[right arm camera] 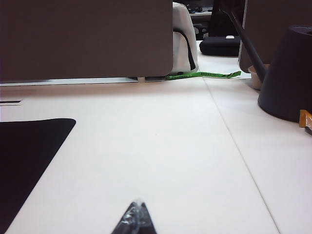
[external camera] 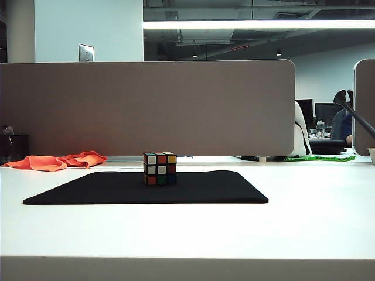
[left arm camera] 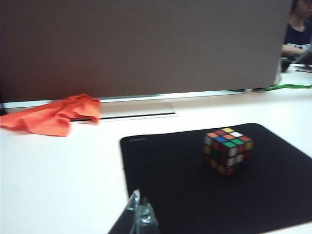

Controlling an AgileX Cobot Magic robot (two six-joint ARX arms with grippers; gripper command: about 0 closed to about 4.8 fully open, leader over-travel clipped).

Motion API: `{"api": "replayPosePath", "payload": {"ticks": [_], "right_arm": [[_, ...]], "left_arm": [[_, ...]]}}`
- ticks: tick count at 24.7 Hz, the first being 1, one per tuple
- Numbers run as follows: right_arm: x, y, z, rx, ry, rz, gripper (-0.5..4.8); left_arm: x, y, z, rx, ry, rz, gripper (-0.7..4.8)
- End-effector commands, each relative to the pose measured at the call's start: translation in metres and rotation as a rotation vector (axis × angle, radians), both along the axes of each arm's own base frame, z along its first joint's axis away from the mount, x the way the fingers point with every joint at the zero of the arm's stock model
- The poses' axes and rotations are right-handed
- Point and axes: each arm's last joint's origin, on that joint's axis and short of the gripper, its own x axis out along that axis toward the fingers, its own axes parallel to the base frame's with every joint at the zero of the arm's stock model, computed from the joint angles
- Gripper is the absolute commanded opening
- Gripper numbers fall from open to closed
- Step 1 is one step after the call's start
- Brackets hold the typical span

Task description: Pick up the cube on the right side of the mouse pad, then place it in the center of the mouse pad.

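Observation:
The cube (external camera: 160, 168), a small puzzle cube with black edges and coloured stickers, stands upright near the middle of the black mouse pad (external camera: 88, 190). In the left wrist view the cube (left arm camera: 228, 150) rests on the mouse pad (left arm camera: 170, 165), well ahead of my left gripper (left arm camera: 139, 214). That gripper's tips are together with nothing between them. My right gripper (right arm camera: 135, 214) is shut and empty over bare white table, with a corner of the mouse pad (right arm camera: 24, 156) off to one side. Neither gripper shows in the exterior view.
An orange cloth (external camera: 58, 161) lies on the table behind the pad's left end. A grey partition (external camera: 146, 105) runs along the table's far edge. A black lamp base (right arm camera: 287, 73) and a green strip (right arm camera: 202, 75) lie to the far right.

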Motion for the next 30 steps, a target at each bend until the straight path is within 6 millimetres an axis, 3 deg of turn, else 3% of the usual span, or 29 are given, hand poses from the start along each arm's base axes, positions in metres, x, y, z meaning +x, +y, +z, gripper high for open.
{"api": "replayPosePath", "payload": {"ticks": [1,13,20,30], "right_arm": [[0.000,0.000,0.000,-0.003,-0.007,0.003,-0.05],[0.000,0.000,-0.004,-0.006,0.038,-0.007,-0.05],[0.000,-0.001,-0.007,-0.009,0.068,-0.045,-0.05],[0.000,-0.002,-0.006,-0.009,0.061,-0.061,-0.05]], "left_arm": [[0.000,0.004,0.003,0.006,-0.022,0.037,-0.06],[0.001,0.014,0.002,-0.016,-0.011,0.037,-0.06],[0.002,0.015,-0.009,-0.016,0.108,0.071,-0.06],[0.002,0.019,0.001,-0.034,0.004,0.223,-0.06]]}}
